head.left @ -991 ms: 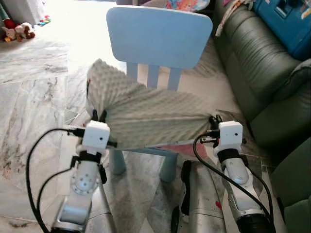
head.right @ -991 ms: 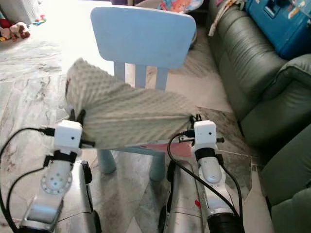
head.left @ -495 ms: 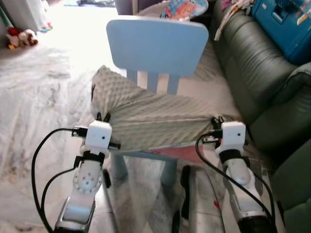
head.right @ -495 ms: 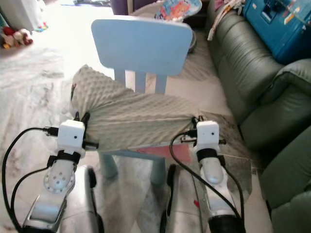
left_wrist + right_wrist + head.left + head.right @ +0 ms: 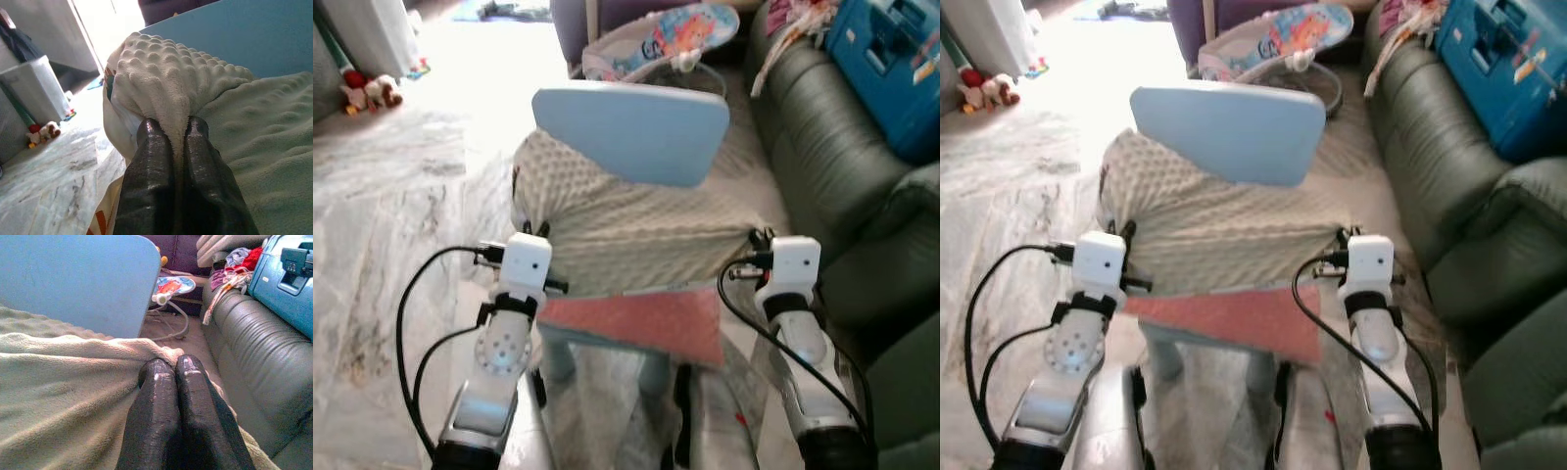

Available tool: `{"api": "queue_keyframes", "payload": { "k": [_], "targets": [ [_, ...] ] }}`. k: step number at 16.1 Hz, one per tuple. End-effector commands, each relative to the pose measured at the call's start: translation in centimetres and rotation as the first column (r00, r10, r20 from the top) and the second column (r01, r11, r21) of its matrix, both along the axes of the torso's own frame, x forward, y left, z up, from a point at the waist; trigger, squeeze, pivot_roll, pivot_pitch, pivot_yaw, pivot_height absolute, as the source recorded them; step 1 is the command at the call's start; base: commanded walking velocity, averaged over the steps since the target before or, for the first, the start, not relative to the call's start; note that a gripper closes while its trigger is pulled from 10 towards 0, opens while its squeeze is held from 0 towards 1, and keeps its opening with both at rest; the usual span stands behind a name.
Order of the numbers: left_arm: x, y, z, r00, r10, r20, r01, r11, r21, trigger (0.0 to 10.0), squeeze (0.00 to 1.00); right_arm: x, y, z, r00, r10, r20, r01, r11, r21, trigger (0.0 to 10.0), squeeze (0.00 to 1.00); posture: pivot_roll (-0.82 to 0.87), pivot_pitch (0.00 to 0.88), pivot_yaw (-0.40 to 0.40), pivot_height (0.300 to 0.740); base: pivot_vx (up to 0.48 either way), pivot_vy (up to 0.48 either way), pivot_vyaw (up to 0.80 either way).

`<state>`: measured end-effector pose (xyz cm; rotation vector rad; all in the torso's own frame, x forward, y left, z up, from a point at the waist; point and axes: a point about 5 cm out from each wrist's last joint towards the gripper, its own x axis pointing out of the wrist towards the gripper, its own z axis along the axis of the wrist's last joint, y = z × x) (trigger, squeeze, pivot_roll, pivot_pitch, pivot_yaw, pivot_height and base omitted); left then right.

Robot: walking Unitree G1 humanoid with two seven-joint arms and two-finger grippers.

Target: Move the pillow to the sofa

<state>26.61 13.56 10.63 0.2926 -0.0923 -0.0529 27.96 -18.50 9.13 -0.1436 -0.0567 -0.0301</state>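
The pale green bumpy fleece pillow (image 5: 636,230) hangs between the two arms just above the seat of the small light-blue plastic child's chair (image 5: 631,127), its far edge near the backrest and a reddish-pink pad (image 5: 641,323) exposed beneath its near edge. The left gripper (image 5: 172,134) has its black fingers pressed together on a bunched corner of the fleece, pinching a fold between them; the right gripper (image 5: 170,369) is likewise clamped, its fingers squeezed tight on the opposite corner, with little fabric visible between them from the wrist camera. The dark green leather sofa (image 5: 832,166) sits just to the robot's right, with a blue plastic case (image 5: 891,69) resting on its far cushion. The step in hand looks like lifting the pillow free of the chair before carrying it across. To do it well, both arms should rise evenly so the fabric stays taut and neither corner slips, lifting high enough that the sagging middle clears the backrest, then swinging right toward the open near cushion rather than the case. The right pinch seems shallow, so jerky motion risks dropping that corner.
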Motion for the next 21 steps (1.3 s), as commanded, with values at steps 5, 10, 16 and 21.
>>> {"api": "queue_keyframes", "payload": {
  "k": [5, 10, 16, 21],
  "targets": [
    [0.7, 0.6, -0.6, 0.999, 0.036, -0.035, -0.036, 0.999, 0.001, 10.0, 0.0, 0.4, -0.5, 0.8, 0.999, -0.015, 0.029, 0.015, 1.0, 0.005, 10.0, 0.0, 0.01, 0.0, -0.021, 0.664, 0.0, 0.0, 0.0],
    [0.8, -0.2, -0.8, 0.998, -0.017, -0.065, 0.017, 1.0, 0.002, 10.0, 0.0, 1.2, -0.6, 1.5, 0.999, -0.022, 0.046, 0.022, 1.0, -0.002, 10.0, 0.0, 0.02, 0.0, -0.02, 0.719, 0.0, 0.0, 0.0],
    [-0.1, -1.0, -1.5, 0.99, -0.082, -0.117, 0.076, 0.996, -0.051, 10.0, 0.0, 1.0, -0.5, 1.6, 0.999, -0.025, 0.047, 0.025, 1.0, 0.003, 10.0, 0.0, 0.01, 0.0, -0.017, 0.74, 0.0, 0.0, 0.0],
    [-0.5, -1.7, -1.8, 0.978, -0.15, -0.148, 0.139, 0.987, -0.078, 10.0, 0.0, 0.6, -0.4, 1.1, 0.999, -0.037, 0.025, 0.036, 0.999, 0.02, 10.0, 0.0, 0.0, 0.0, -0.011, 0.74, 0.0, 0.0, -0.27]
  ]
}}
